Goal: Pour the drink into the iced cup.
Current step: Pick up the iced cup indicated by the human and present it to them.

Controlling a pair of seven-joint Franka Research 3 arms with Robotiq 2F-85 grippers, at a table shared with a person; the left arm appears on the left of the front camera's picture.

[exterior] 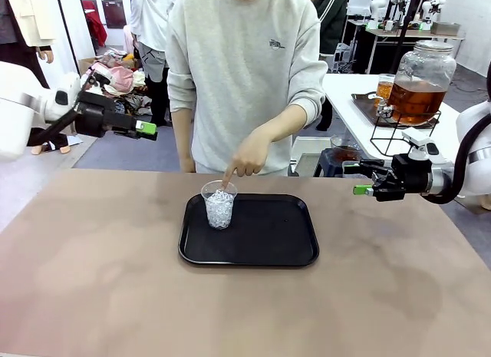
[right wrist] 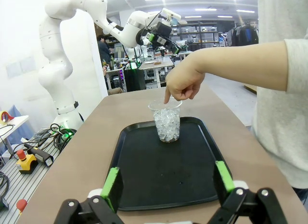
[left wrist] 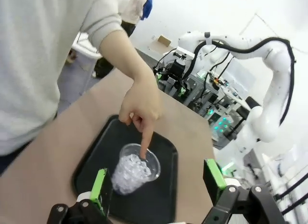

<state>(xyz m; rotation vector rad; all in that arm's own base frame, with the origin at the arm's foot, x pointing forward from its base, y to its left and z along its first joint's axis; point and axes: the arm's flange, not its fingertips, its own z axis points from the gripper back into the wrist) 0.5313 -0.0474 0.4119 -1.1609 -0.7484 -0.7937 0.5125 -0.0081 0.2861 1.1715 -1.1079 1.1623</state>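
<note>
- The left pincer (exterior: pixel 146 129) hangs above the left side of the counter (exterior: pixel 92 280), jaws apart and holding nothing. Its wrist view looks down between its green pads at the iced cup (left wrist: pixel 132 171), so it seems to be standing by and watching.
- The right pincer (exterior: pixel 362 190) is also spread wide and empty. It is held level above the counter's right side and faces inward toward the tray (exterior: pixel 268 238). That keeps the cup framed between its fingers and leaves the middle free for the person.
- The iced cup (exterior: pixel 219 206) is clear and packed with crushed ice. It stands upright on the far-left part of the black tray, probably so any spill lands on the tray.
- The person's hand (exterior: pixel 247 159) reaches over from the far side with the index finger aimed down into the cup's mouth, likely to show where to pour. I cannot tell whether the finger touches the ice.
- The drink (exterior: pixel 414 104) is well away from the cup. It sits amber in a lidded dispenser jar (exterior: pixel 423 69) on a wire stand (exterior: pixel 383 138), on a white table (exterior: pixel 345 92) behind the right arm. Neither pincer is near it, so I judge the pouring not yet begun.
</note>
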